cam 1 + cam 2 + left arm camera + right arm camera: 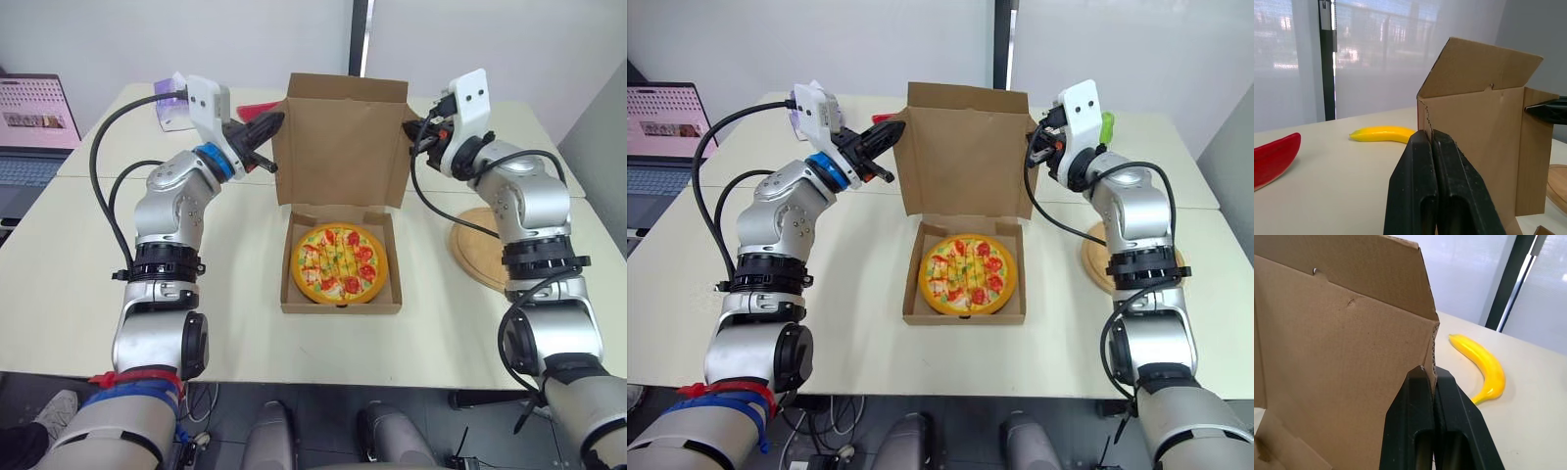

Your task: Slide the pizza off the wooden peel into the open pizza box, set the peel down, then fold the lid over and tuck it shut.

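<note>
Right, the pizza box point(333, 307) sits mid-table point(235, 294) in front of the robot, its hinge running left to right and its lid point(341, 147) standing upright off the far edge, inner face turned toward the robot, top flap tipped a little forward. And the pizza point(339, 262) is in, lying flat in the tray and nearly reaching all four walls. Over on the robot's right, the wooden peel point(478, 245) lies flat on the table, well apart from the box, its round blade partly under the right forearm; which way the handle points cannot be told. Now the left gripper point(1429, 139) is up at the lid's left edge, fingers pressed together with the cardboard edge running down into the seam between the tips. The right gripper point(1431, 374) mirrors it on the right edge, pinched tight on the corrugated rim. Behind the lid, a banana point(1382, 133) lies on the table.
</note>
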